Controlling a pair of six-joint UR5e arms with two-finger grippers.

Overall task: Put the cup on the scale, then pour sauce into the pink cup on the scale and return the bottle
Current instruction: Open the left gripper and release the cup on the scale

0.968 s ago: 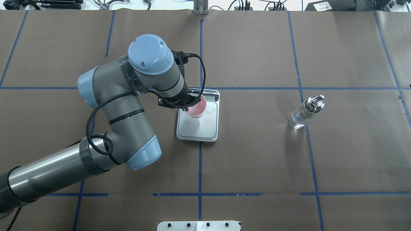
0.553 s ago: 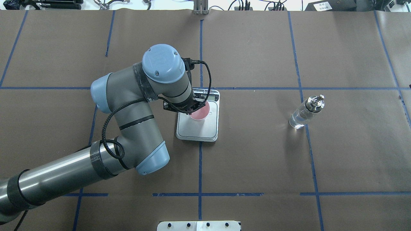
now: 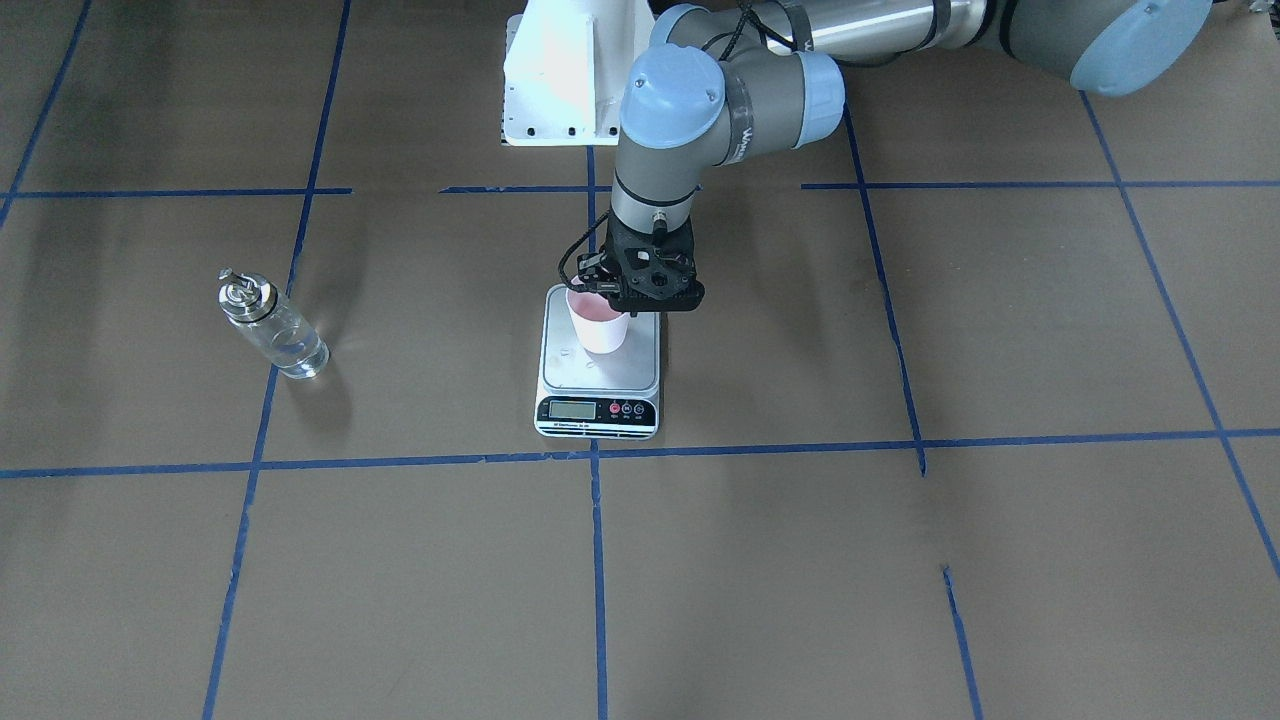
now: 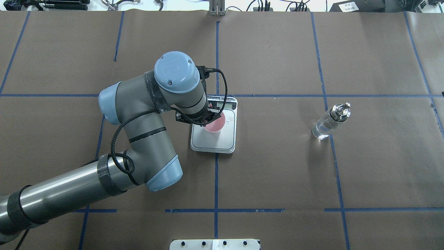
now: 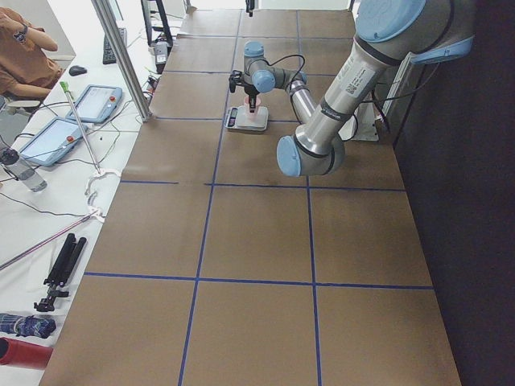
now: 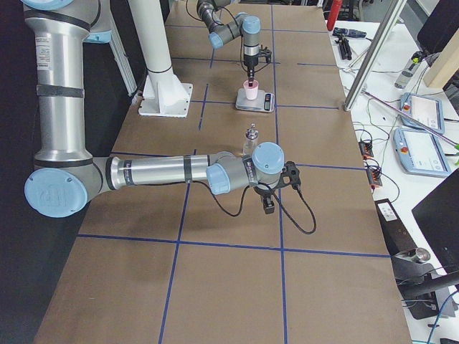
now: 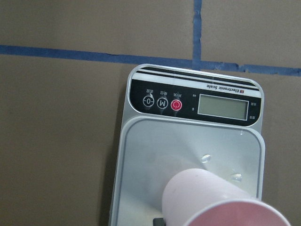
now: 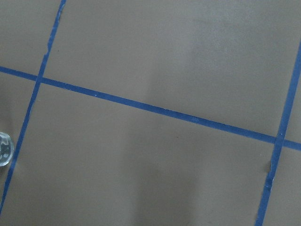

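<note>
The pink cup point(image 3: 598, 328) stands upright over the silver platform of the scale point(image 3: 600, 378), near its rear half; I cannot tell if its base touches. My left gripper point(image 3: 622, 306) is shut on the cup's rim from above. The overhead view shows the cup point(image 4: 215, 123), the scale point(image 4: 222, 141) and the left gripper point(image 4: 206, 121). The left wrist view shows the cup point(image 7: 207, 197) above the scale point(image 7: 155, 150), whose display is blank. The bottle point(image 4: 327, 124) with clear sauce stands alone to the right. My right gripper point(image 6: 269, 205) hovers near the bottle point(image 6: 252, 140); I cannot tell whether it is open or shut.
Brown paper with blue tape lines covers the table point(image 4: 277, 173). The white robot base point(image 3: 565, 80) stands on the near side of the scale. An operator point(image 5: 24, 48) sits at a desk with tablets beyond the table's far edge. A glass edge point(image 8: 3, 149) shows in the right wrist view.
My left arm has moved right and down, bringing the cup lower over the scale's platform. The bottle has not moved.
</note>
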